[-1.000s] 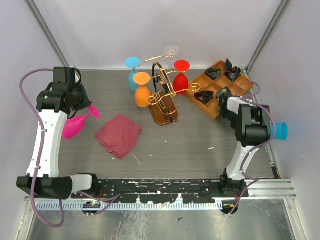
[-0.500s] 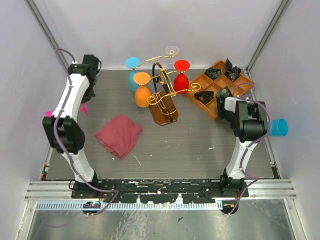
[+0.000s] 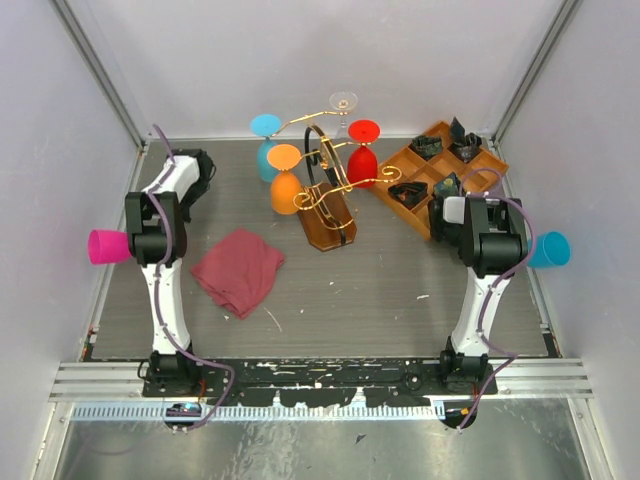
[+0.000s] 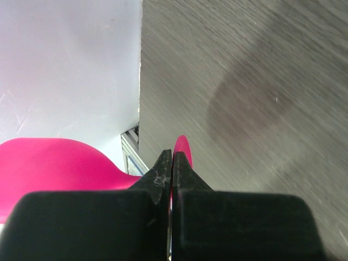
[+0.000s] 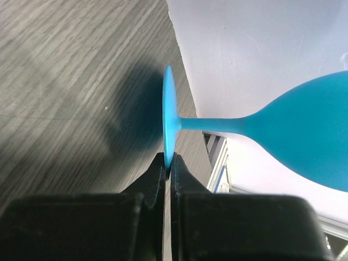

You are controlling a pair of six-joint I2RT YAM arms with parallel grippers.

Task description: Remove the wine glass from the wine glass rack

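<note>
From where I stand, each arm has 1 glass off the stand. The left gripper is pinched tight on the foot of a pink wine glass, which lies sideways with its bowl poking out past the table's left edge. The right gripper is clamped the same way on the thin rim of the foot of a teal wine glass, bowl hanging out beyond the right edge.

The wine glass rack stands mid-table toward the back, well apart from both arms. 4 glasses hang on it: an orange glass, a light blue glass, a red glass and a clear glass. A maroon cloth lies near the left arm, and a compartmented wooden tray sits by the right one.

I'd say this is the carry-away step. Next, each glass needs bringing back over the table and setting down gently. Held only by the foot's edge, either could pivot or slip.
</note>
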